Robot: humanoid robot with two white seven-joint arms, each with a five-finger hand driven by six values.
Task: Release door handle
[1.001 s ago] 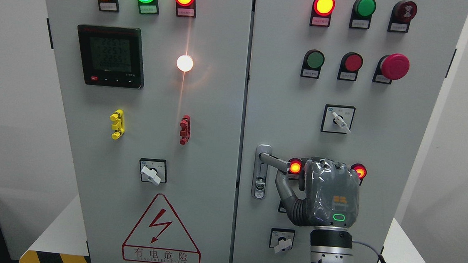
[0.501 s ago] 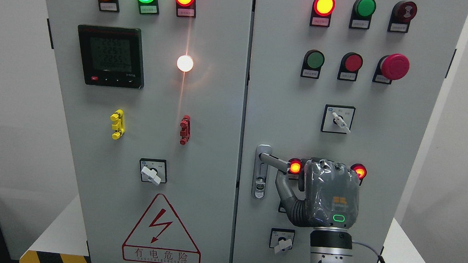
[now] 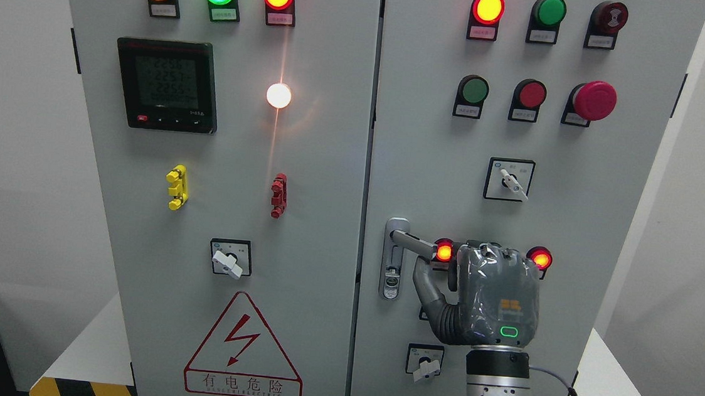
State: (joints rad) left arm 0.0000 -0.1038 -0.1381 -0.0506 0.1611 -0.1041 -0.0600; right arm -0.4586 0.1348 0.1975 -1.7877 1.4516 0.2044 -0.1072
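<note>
The silver door handle (image 3: 413, 242) is on the left edge of the cabinet's right door (image 3: 433, 135). Its lever points right and slightly down from a vertical lock plate (image 3: 392, 261). My right hand (image 3: 496, 294), grey with a green light on its back, comes up from the bottom edge. It sits just right of and below the lever's free end. The back of the hand faces the camera, and the lever's tip shows outside it. I cannot tell whether the hand still touches the lever. The left arm is out of view.
Two lit red lamps (image 3: 444, 252) (image 3: 541, 259) flank the hand, and a rotary switch (image 3: 424, 362) sits below it. Another switch (image 3: 509, 179) and a red mushroom button (image 3: 594, 99) are higher up. The left door (image 3: 236, 151) carries a meter (image 3: 166, 84) and a hazard triangle (image 3: 245, 347).
My right hand has sunk a few pixels and shifted slightly left. The handle lever has stayed at the same angle.
</note>
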